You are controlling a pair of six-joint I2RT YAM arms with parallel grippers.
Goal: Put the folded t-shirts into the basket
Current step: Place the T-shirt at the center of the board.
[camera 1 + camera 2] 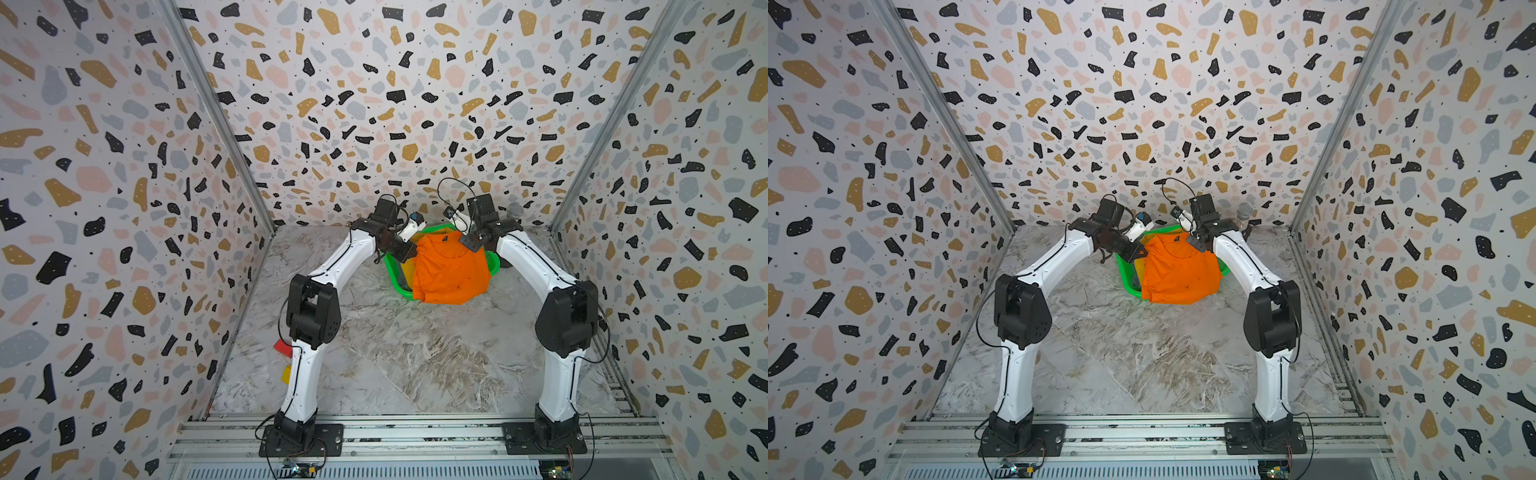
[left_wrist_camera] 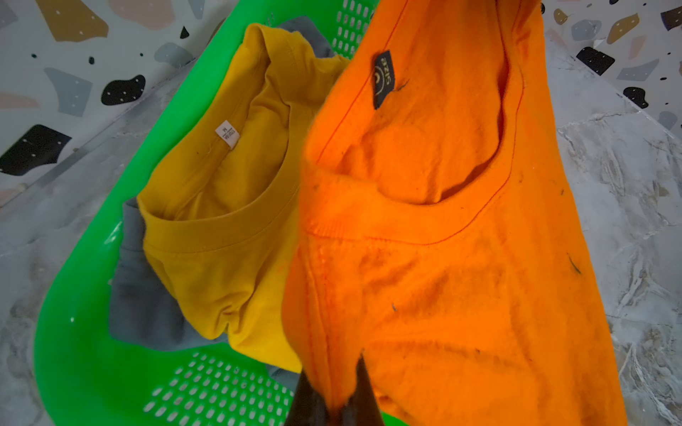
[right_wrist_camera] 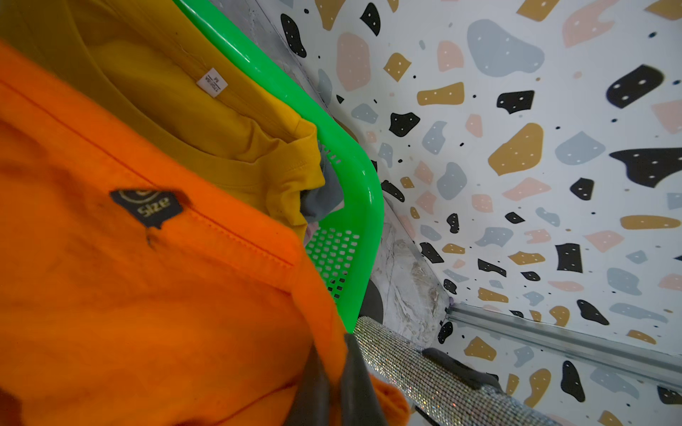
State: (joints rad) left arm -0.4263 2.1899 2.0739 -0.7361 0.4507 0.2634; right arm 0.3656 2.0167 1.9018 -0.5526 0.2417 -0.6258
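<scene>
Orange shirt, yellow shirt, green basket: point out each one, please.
orange shirt [image 1: 451, 270], in a top view, middle of its upper face.
yellow shirt [image 2: 214, 280], left wrist view, chest below the collar.
green basket [image 3: 365, 191], right wrist view, rim at a rounded corner.

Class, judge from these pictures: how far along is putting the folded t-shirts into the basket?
Done: the yellow shirt and grey shirt lie in the basket. In hand: the orange shirt, pinched by the left fingers and right fingers, held over the basket. Left: lower and release it. Anything beneath them is hidden.
</scene>
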